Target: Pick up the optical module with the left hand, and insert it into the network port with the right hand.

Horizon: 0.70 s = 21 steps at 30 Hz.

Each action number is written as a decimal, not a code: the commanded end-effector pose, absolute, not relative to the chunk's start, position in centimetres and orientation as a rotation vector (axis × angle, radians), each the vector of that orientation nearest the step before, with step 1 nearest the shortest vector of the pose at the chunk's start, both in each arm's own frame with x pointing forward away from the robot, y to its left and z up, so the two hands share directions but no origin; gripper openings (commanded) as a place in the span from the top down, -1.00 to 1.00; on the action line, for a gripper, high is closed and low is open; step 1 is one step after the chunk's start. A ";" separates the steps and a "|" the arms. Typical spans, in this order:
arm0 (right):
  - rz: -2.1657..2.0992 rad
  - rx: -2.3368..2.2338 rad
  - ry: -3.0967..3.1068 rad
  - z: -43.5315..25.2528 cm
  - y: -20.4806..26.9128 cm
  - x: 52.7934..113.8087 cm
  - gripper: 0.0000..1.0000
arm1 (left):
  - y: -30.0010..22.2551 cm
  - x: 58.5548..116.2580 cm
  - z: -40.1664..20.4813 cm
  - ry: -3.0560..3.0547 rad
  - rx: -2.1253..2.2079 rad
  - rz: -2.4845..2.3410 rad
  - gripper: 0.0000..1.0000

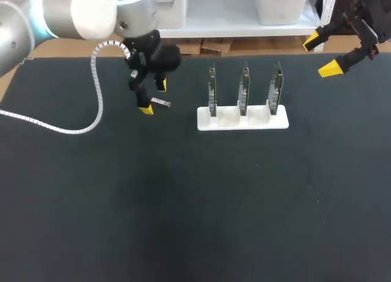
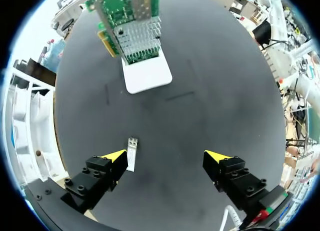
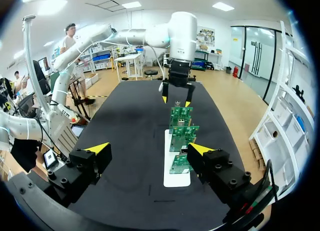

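Two tools wide open, empty: left tool (image 2: 165, 156) straddling optical module (image 2: 131, 153); right tool (image 1: 322, 54) well apart.

The counter (image 1: 183, 221) carries a dark, matte, near-black covering that runs out to its edges, flat and smooth. Light falls on it softly and evenly from above, leaving a faint paler sheen. A few thin, faint lines and tiny pale specks mark the surface. Its far edge runs straight.
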State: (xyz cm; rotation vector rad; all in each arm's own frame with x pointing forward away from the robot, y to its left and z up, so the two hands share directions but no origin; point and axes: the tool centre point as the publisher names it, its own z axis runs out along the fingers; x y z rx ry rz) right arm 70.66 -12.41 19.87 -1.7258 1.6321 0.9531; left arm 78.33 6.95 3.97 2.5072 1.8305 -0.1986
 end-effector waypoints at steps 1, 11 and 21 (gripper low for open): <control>0.951 -1.725 1.633 19.9 -12.4 70.6 -1.00 | 6.3 78.4 4.0 1.798 2.541 -0.209 -1.00; 0.951 -1.725 1.633 19.9 -12.4 70.6 -1.00 | 5.0 79.2 2.5 1.799 2.614 -0.178 -1.00; 0.951 -1.725 1.633 19.9 -12.4 70.6 -1.00 | 4.8 80.6 2.3 1.811 2.615 -0.122 -1.00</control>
